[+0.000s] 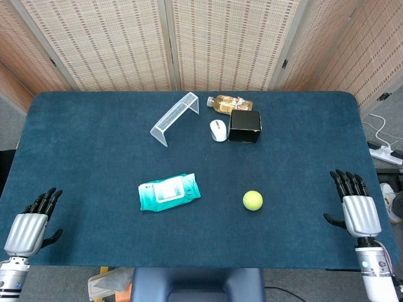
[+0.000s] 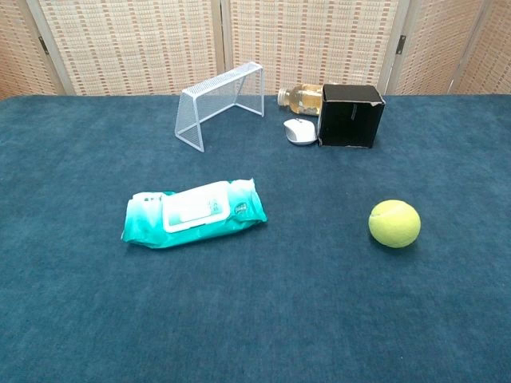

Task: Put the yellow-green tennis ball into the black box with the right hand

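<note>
Head view: we see the tennis ball (image 1: 252,201) well left of our empty, spread right hand (image 1: 357,207), nearer it than the equally empty left hand (image 1: 31,224).

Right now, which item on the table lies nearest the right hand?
The tennis ball. It sits alone toward the right hand; the wipes pack lies farther left, and the black box farther back.

No legible text in either view. The wet-wipes pack (image 2: 193,213) carries a white label with print too small to read; the bottle (image 2: 301,99) label is likewise unreadable.
</note>
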